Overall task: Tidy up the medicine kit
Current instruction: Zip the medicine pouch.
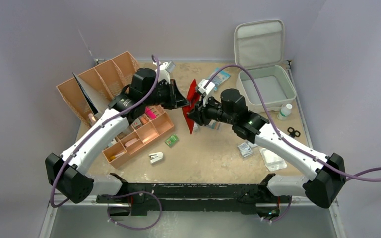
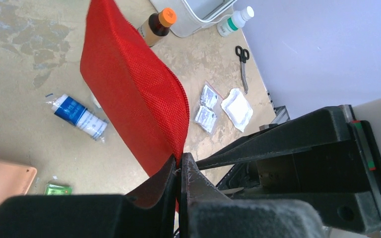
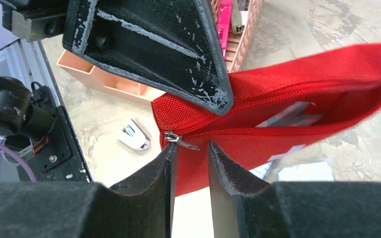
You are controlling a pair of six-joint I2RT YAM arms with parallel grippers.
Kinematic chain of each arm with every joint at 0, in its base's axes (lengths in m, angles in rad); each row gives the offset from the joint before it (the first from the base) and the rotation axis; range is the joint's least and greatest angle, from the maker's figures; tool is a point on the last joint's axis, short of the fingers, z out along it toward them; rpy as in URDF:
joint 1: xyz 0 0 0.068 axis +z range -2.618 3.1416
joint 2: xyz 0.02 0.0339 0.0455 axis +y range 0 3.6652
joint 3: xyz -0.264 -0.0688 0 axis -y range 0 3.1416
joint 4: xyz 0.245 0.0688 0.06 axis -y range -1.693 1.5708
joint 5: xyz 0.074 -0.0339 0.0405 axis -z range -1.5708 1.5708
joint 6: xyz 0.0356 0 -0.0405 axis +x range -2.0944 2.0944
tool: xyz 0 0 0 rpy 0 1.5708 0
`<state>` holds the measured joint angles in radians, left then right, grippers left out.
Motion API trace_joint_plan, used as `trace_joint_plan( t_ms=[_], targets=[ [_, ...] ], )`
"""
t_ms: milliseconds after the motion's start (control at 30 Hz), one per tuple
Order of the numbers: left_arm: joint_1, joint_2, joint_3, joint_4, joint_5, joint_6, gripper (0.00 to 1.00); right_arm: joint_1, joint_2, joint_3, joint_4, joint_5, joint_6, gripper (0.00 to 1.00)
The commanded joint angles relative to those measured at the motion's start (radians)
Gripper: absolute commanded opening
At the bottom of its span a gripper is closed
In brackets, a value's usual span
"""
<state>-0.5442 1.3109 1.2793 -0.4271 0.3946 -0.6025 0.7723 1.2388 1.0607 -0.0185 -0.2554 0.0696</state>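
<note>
Over the table (image 1: 208,146), left jaws clamp the red pouch (image 2: 134,94) — right jaws gape.

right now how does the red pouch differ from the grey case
The red pouch is soft fabric; the grey case is a hard shell. The pouch hangs in the air, pinched by the left gripper; the case sits on the table. The pouch is smaller. Both are open.

The zip pouch (image 1: 192,104) stands on edge above the centre of the table (image 1: 213,158). The medicine kit (image 1: 291,90) sits at two o'clock, its lid (image 1: 259,43) raised behind it. A bottle (image 1: 285,111) sits just before the kit, scissors (image 1: 293,132) at three o'clock and packets (image 1: 245,148) at four. Organizer trays (image 1: 104,79) occupy nine to ten o'clock.
</note>
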Motion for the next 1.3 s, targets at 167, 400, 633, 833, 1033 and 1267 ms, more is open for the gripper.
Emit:
trace_joint_plan(
  t_ms=[167, 400, 633, 833, 1033, 1267],
  targets=[
    [0.002, 0.015, 0.027, 0.086, 0.067, -0.049, 0.00, 0.013, 0.014, -0.022, 0.143, -0.065, 0.000, 0.29],
    [0.002, 0.013, 0.033, 0.057, 0.075, -0.014, 0.00, 0.015, -0.002, -0.079, 0.200, -0.059, -0.024, 0.00],
    [0.003, 0.016, 0.062, 0.023, 0.118, 0.048, 0.00, 0.015, -0.031, -0.140, 0.262, -0.072, 0.089, 0.00],
    [0.005, 0.013, 0.082, -0.023, 0.071, 0.057, 0.00, 0.015, -0.046, -0.141, 0.282, -0.039, 0.174, 0.03],
    [0.020, 0.026, 0.121, -0.102, -0.029, -0.050, 0.00, 0.027, -0.068, -0.119, 0.223, 0.058, 0.130, 0.41],
    [0.050, 0.022, 0.126, -0.116, -0.061, -0.153, 0.00, 0.062, -0.072, -0.065, 0.146, 0.153, -0.030, 0.54]
  ],
)
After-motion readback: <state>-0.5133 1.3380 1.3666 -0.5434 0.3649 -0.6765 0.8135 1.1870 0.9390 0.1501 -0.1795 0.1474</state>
